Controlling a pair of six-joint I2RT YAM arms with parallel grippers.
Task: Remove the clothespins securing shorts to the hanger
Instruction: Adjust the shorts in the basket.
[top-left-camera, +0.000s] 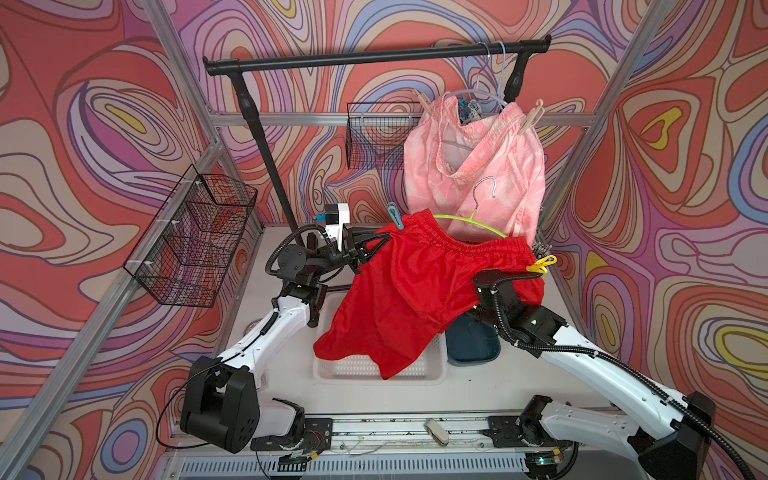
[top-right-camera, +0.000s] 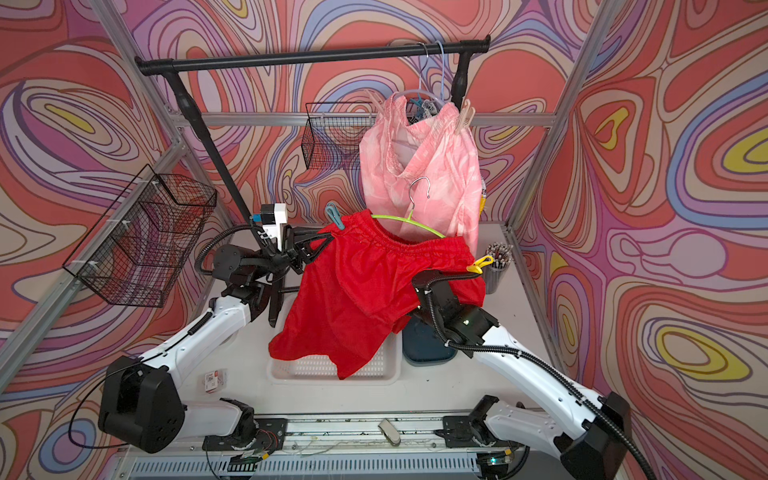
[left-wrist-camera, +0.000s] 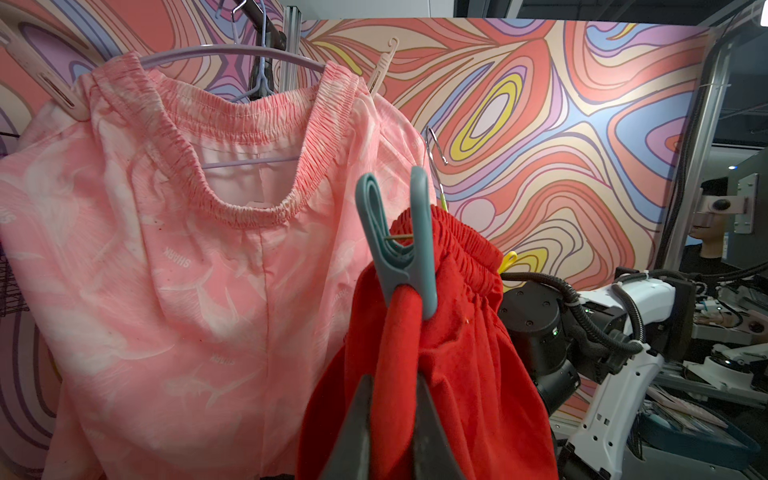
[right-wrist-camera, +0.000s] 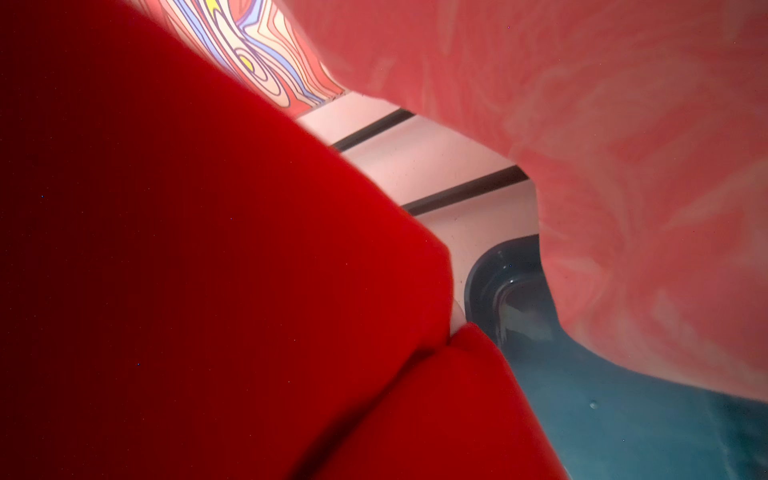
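- Rail (top-left-camera: 382, 428) at the near edge is carrying both arm bases, and a pale clothespin (top-left-camera: 435, 432) is lying loose on it between them.
- Beyond it on the worktop (top-right-camera: 424, 386), a white basket (top-right-camera: 299, 368) and a dark blue tray (top-left-camera: 469, 345) are sitting side by side, with the tray on the right.
- The red shorts (top-left-camera: 399, 291) are hanging above the basket on a green hanger (top-left-camera: 469, 222). Its metal hook is pointing up, free of any bar.
- The left hand (left-wrist-camera: 395, 378) is pinching narrow on the red cloth at the left end of the waistband. It is gripping just below a teal clothespin (left-wrist-camera: 401, 249), which is clamping the waistband there.
- A yellow clothespin (top-left-camera: 540, 264) is gripping the right end of the waistband.
- The right arm (top-left-camera: 511, 299) is reaching under the cloth just beside that pin. The right hand is lying hidden there, closed narrow, and I cannot tell whether it is gripping anything.
- Farther back, the pink shorts (top-left-camera: 473, 158) are hanging from a lilac hanger (left-wrist-camera: 232, 52) on the black bar (top-left-camera: 353, 58). Beige clothespins (top-left-camera: 533, 116) are clamping both ends of their waistband.
- Black wire baskets (top-left-camera: 195, 237) are hanging on the frame at the left and at the far side.
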